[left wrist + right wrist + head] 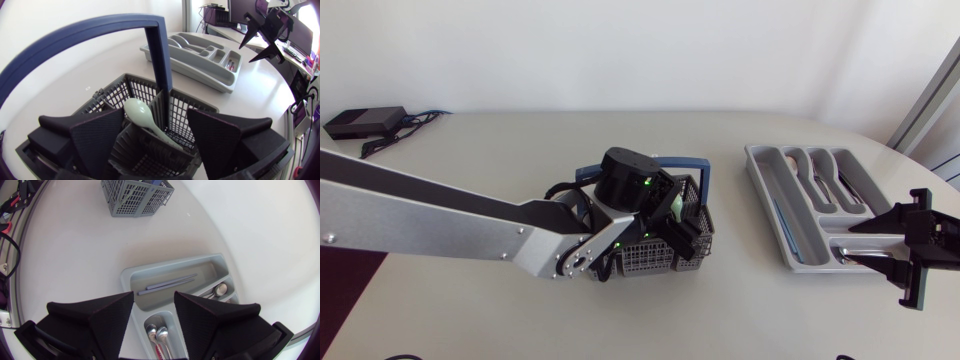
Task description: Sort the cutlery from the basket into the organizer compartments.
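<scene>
Your left gripper (155,137) sits closest, lowered into the grey mesh cutlery basket (112,95). Its jaws are spread wide on either side of a pale green spoon (140,114), and neither visibly touches it. That spoon leans bowl-up against the inner divider, just beside the basket's blue handle (159,60). Well apart on the pale surface (520,150) lies the grey organizer (127,280). It has two long thin utensils (167,284) in its long compartment and metal spoons (159,335) in another. Your right gripper (152,305) hangs above the organizer, jaws apart and holding nothing.
</scene>
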Robot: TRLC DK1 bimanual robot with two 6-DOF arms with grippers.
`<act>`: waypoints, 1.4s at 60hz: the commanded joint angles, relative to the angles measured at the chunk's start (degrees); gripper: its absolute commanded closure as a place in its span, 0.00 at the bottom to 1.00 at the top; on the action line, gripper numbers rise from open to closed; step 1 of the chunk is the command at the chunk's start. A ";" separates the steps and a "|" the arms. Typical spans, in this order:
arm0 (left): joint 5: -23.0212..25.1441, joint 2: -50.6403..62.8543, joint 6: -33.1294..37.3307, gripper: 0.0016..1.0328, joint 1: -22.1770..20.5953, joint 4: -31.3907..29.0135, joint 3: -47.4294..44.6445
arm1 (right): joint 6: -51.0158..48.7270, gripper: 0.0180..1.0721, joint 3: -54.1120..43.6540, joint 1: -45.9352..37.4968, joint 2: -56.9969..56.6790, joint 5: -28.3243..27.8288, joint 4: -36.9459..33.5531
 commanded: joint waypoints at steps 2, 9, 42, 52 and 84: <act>0.17 2.18 -0.71 0.16 -0.18 0.18 -1.53 | 0.80 0.43 -1.66 0.54 -0.54 -0.37 -0.72; 0.34 2.62 -0.54 0.16 -0.44 1.41 -1.35 | 0.89 0.43 -1.66 0.62 -0.45 -0.37 -0.72; 4.91 2.89 0.08 0.43 -1.59 3.87 -2.93 | 0.80 0.43 -1.66 0.54 0.78 -0.37 -0.11; 6.58 2.27 0.08 0.43 -1.85 4.13 -2.85 | 0.80 0.43 -1.84 0.54 0.86 -0.37 0.07; 9.48 -0.54 1.92 0.43 -4.57 4.13 -3.90 | 1.51 0.43 -1.22 0.54 1.13 -0.28 0.25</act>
